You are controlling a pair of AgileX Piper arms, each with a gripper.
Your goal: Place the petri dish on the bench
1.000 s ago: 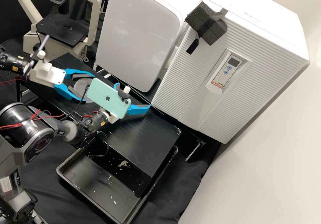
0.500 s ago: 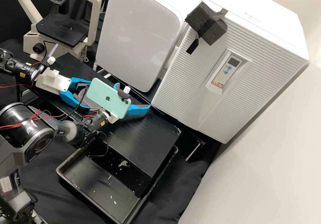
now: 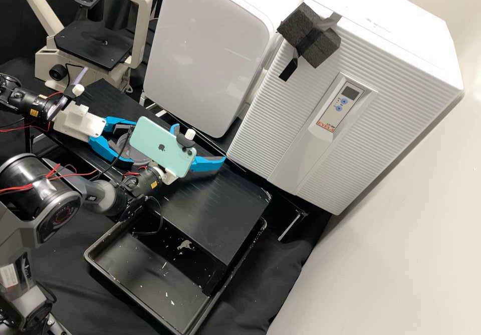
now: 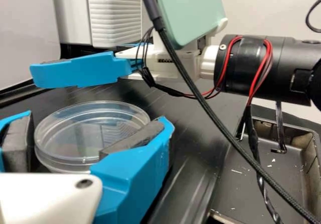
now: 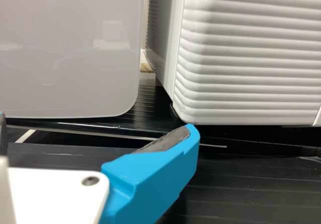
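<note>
Black bench (image 3: pixel 215 215): the left hand (image 3: pixel 131 142), clasping the petri dish (image 4: pixel 70 136), has shifted nearer the spread right hand (image 3: pixel 199 143).

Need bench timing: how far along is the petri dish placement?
Looks done: pickup, with the petri dish between the left claw's fingers. In hand: the set-down, dish about level, close over the bench; can't tell if it touches. Left: open the claw, back off, leaving the dish down.

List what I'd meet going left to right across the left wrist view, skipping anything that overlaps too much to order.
Smooth-fronted white box → clear petri dish → pale green phone → black tray with white flecks.
</note>
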